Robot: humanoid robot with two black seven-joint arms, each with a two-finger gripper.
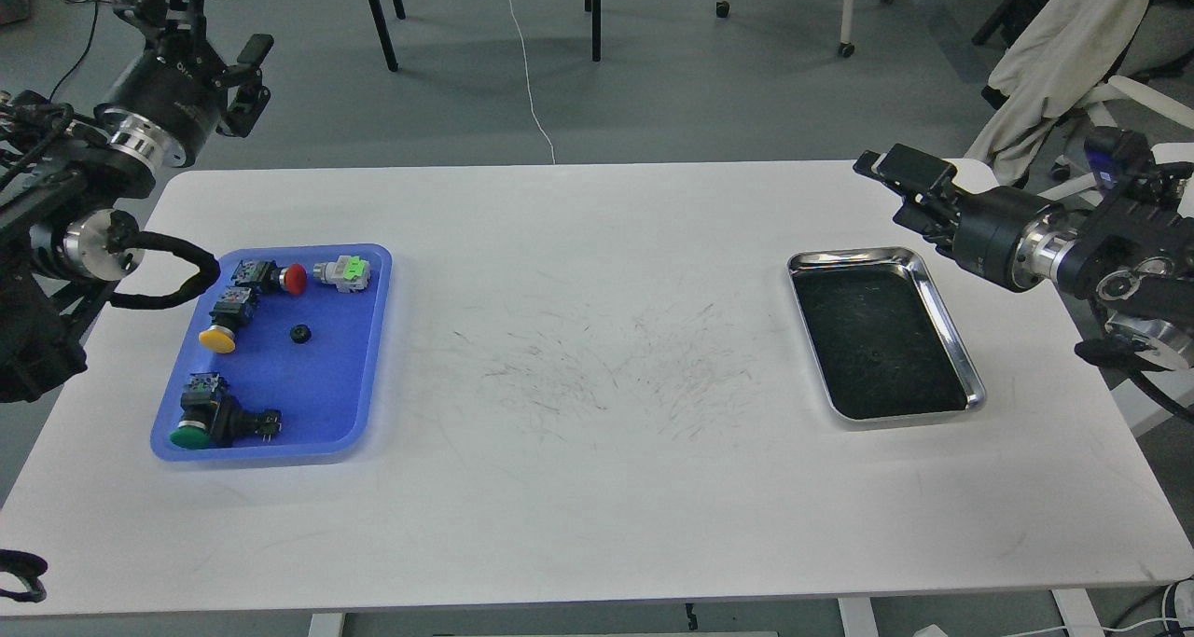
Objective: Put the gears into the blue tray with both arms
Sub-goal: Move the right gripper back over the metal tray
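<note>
One gear (299, 333) sits in the blue tray (368, 339) among the push-buttons (220, 329), well away from both grippers. Left gripper (244, 87) looks spread, off the table's back corner; right gripper (905, 175) I can't tell, hovering behind the steel tray (942, 311). Scuffed white table (597, 385), grey floor.

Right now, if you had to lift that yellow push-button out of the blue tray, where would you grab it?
Probably the black body of the yellow push-button, from above. It lies on its side in the blue tray, cap toward me, with a clear gap only on the right.
</note>
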